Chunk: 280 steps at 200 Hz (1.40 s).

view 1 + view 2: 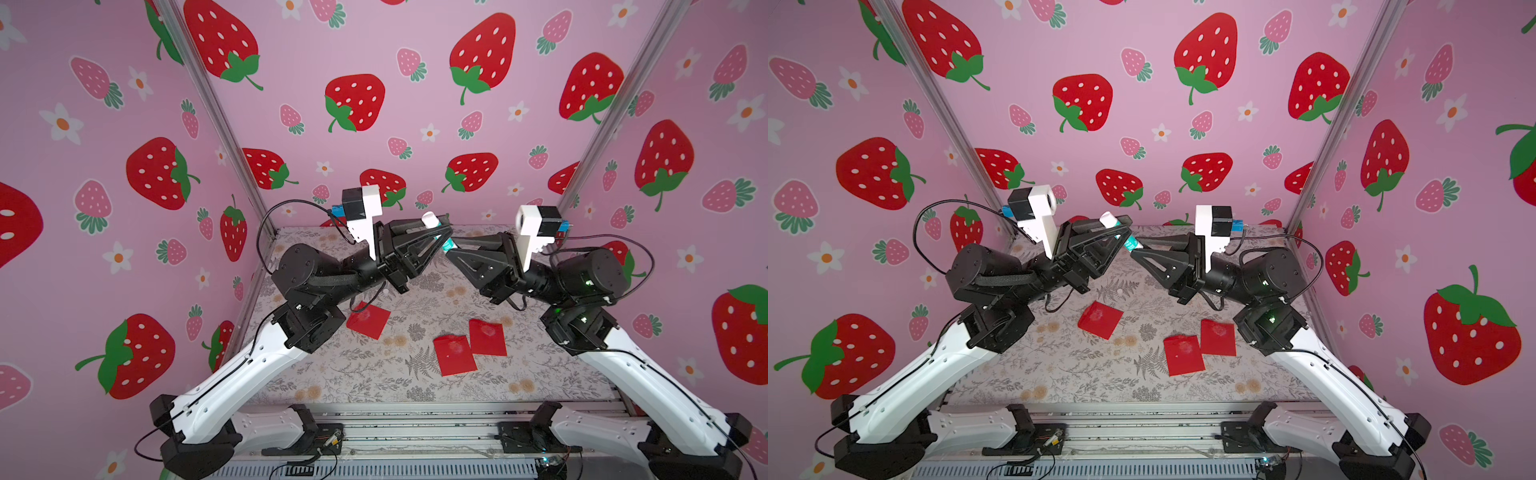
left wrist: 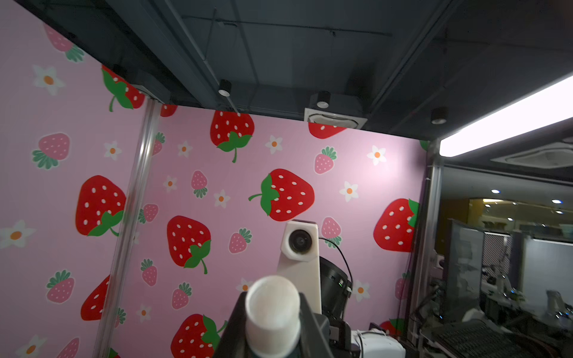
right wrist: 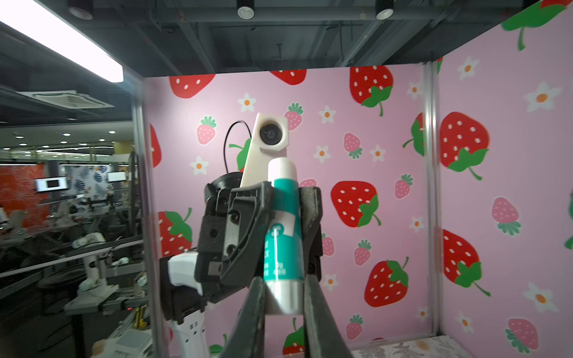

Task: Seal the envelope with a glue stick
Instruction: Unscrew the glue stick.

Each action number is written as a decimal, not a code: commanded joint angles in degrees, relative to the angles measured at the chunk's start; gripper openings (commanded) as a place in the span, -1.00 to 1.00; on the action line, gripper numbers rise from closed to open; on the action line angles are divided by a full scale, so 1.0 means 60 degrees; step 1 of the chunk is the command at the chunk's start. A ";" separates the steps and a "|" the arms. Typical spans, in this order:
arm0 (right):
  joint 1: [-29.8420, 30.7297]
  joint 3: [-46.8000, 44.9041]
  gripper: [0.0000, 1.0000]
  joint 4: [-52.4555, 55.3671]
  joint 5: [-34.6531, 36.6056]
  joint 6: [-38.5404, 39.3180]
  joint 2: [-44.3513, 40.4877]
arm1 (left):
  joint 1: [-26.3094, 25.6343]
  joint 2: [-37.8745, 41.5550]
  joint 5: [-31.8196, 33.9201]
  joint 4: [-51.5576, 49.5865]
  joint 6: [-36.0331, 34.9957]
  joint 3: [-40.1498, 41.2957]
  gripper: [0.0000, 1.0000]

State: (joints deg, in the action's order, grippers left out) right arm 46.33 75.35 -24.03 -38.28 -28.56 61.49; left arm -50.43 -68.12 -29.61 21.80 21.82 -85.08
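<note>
**Glue stick held in the air between both grippers, envelopes well below**

The floral table (image 1: 374, 374) lies low under both arms. Three red envelopes (image 1: 455, 355) lie flat on it; none is touched. Two of them sit just beside each other on the right side and one sits apart toward the left arm.

Both arms are raised and meet tip to tip above the far half of the table. The left gripper (image 1: 438, 228) is clamped on the upper part of the glue stick (image 3: 283, 217), around the teal band. One white end pokes out past its fingers. The right gripper (image 1: 449, 246) is closed on the stick's other white end, just under the left one.

Key relation:
- The stick's long axis runs roughly upright with a tilt, crosswise to both sets of fingers.
- The two grips are stacked along that axis and close together.
- Neither arm is nearer, because both hold the stick.

Which end is the cap is not clear. My read is that the step in hand is uncapping, so the next move is a pull or twist along the stick's axis. The envelopes lie well below and nearer the robot.
</note>
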 commanded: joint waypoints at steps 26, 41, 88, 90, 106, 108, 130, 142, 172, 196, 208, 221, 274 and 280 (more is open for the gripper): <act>0.0325 -0.0199 -1.00 0.0118 -0.2879 -0.2386 -0.0456 | -0.0050 -0.0227 -0.6119 -0.2586 -0.2657 -0.1590 -1.00; 0.0321 -0.0384 -1.00 0.0103 -0.3416 -0.2562 -0.0586 | -0.0039 -0.0455 -0.7343 -0.3457 -0.3150 -0.2211 -1.00; 0.0385 -0.0601 -1.00 0.0555 -0.3584 -0.1929 -0.1099 | -0.0044 -0.0576 -0.7888 -0.4405 -0.4070 -0.2703 -1.00; 0.0388 -0.0597 -1.00 0.0645 -0.3482 -0.1831 -0.1128 | -0.0042 -0.0572 -0.7837 -0.4401 -0.4083 -0.2690 -1.00; 0.0390 -0.0634 -0.74 0.1323 -0.2522 -0.1024 -0.1381 | -0.0039 -0.0460 -0.6938 -0.4164 -0.4010 -0.2459 -1.00; 0.0393 -0.0646 -0.68 0.1383 -0.2397 -0.0927 -0.1415 | -0.0044 -0.0437 -0.6786 -0.4063 -0.3943 -0.2409 -1.00; 0.0394 -0.0725 -0.20 0.1808 -0.1019 0.0096 -0.1848 | -0.0046 -0.0053 -0.4619 -0.2856 -0.3041 -0.1617 -1.00; 0.0399 -0.0815 -0.11 0.1845 -0.0191 0.0715 -0.2004 | -0.0046 0.0205 -0.3430 -0.1919 -0.2326 -0.0984 -1.00; 0.0396 -0.1226 -0.10 0.1299 0.2176 0.2091 -0.2229 | -0.0046 0.0756 -0.0212 -0.0668 -0.0609 0.0211 -1.00; 0.0394 -0.1295 -0.06 0.0631 0.3094 0.3251 -0.1991 | -0.0036 0.1030 0.1699 -0.0271 0.0792 0.0827 -1.00; 0.0397 -0.1115 -0.06 0.0601 0.3298 0.3809 -0.1743 | -0.0035 0.1092 0.2083 -0.0001 0.1197 0.1067 -1.00; 0.0395 -0.0937 -0.09 0.0574 0.3106 0.4542 -0.1312 | -0.0039 0.1113 0.2271 0.0091 0.1448 0.1146 -1.00; 0.0394 -0.0442 -0.07 0.0511 0.2754 0.5809 -0.0332 | -0.0041 0.1133 0.2616 -0.0001 0.1606 0.1115 -1.00; 0.0393 -0.0405 -0.07 0.0498 0.2728 0.5807 -0.0267 | -0.0039 0.1137 0.2634 -0.0001 0.1591 0.1113 -1.00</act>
State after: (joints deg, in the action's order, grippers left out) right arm 48.75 69.82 -18.87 -21.63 2.07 59.77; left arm -50.63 -62.13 -16.23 19.00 29.91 -78.04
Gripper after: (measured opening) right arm 0.463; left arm 0.201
